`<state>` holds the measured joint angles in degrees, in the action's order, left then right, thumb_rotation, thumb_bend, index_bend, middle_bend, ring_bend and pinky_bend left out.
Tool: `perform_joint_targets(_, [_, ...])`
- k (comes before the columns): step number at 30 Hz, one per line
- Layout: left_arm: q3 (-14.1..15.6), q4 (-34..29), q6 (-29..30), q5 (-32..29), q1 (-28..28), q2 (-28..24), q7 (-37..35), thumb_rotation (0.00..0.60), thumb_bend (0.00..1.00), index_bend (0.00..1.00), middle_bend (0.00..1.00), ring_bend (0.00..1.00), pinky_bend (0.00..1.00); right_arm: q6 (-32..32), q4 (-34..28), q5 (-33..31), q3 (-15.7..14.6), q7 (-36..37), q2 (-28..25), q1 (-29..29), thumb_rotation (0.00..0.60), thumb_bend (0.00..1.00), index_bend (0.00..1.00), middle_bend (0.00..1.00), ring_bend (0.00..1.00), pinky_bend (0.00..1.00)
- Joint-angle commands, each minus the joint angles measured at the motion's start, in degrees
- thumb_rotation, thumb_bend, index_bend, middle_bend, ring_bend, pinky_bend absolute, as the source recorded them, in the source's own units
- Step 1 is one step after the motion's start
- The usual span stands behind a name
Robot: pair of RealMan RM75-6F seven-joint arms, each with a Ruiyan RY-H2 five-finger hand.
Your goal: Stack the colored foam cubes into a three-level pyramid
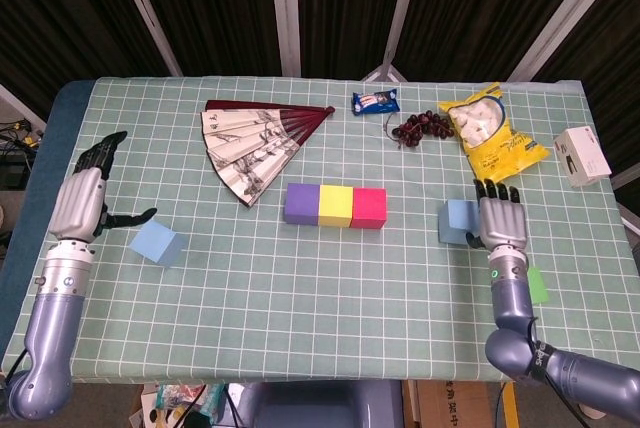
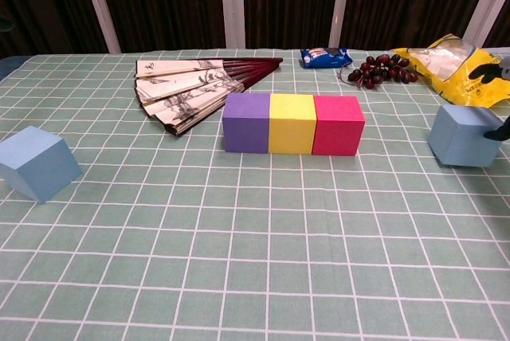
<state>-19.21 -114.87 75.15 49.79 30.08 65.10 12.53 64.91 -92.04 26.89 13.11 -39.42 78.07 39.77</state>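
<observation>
Purple [image 1: 302, 203], yellow [image 1: 336, 205] and pink [image 1: 369, 207] foam cubes stand touching in a row at mid-table; the chest view shows the same purple [image 2: 246, 122], yellow [image 2: 292, 123] and pink [image 2: 338, 124] row. A light blue cube [image 1: 458, 220] lies to their right, gripped from its right side by my right hand [image 1: 500, 220]; in the chest view the thumb touches this cube [image 2: 465, 135] at the frame edge. A green cube [image 1: 538, 285] shows partly behind my right forearm. Another light blue cube [image 1: 157, 243] [image 2: 37, 162] sits tilted at the left. My left hand [image 1: 88, 193] hangs open beside it, not touching.
A spread paper fan [image 1: 258, 143] lies behind the row to the left. A blue snack pack [image 1: 375, 101], dark grapes [image 1: 422, 127] and a yellow bag [image 1: 490, 135] sit along the back right. A white box [image 1: 582, 155] rests near the right edge.
</observation>
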Motion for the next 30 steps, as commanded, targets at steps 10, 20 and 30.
perform_joint_targets(10, [0.0,0.2,-0.3,-0.3,0.0,0.0,-0.1,0.600,0.07,0.00,0.04,0.06,0.03,-6.9,0.9,-0.7,-1.3,1.3,-2.3,1.3,0.600,0.31,0.00,0.18,0.01,0.00])
perform_joint_targets(20, [0.2,0.2,-0.2,-0.3,0.1,0.3,0.3,0.600,0.07,0.00,0.04,0.06,0.03,-8.2,-1.2,-4.5,-0.7,4.4,-3.3,1.4,0.600,0.31,0.00,0.12,0.01,0.00])
perform_joint_targets(30, [0.3,0.2,-0.2,-0.2,0.1,0.4,0.4,0.600,0.07,0.00,0.04,0.06,0.03,-5.8,2.9,-2.4,-1.2,6.0,-1.0,1.6,0.600,0.31,0.00,0.12,0.01,0.00])
